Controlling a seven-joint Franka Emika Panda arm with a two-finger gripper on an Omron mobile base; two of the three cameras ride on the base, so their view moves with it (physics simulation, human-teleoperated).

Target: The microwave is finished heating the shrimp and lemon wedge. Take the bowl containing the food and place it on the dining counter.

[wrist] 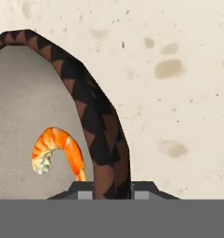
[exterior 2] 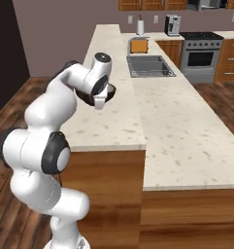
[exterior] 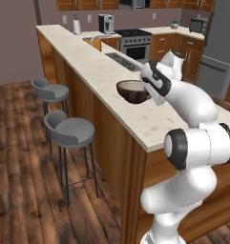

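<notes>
Pinching the bowl's (exterior: 132, 91) rim, the gripper (wrist: 112, 188) has a finger on each side of the wall. Bowl's at the dining counter (exterior: 92, 66), shrimp (wrist: 57, 151) sitting inside.

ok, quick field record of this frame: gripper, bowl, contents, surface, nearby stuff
gripper: gripper shut on the rim of the bowl
bowl: over the dining counter; contact with the top cannot be told
contents: shrimp inside the bowl; lemon wedge not seen
surface: speckled beige stone, bare around the bowl
nearby: sink beyond the bowl, two stools on the floor side
</notes>
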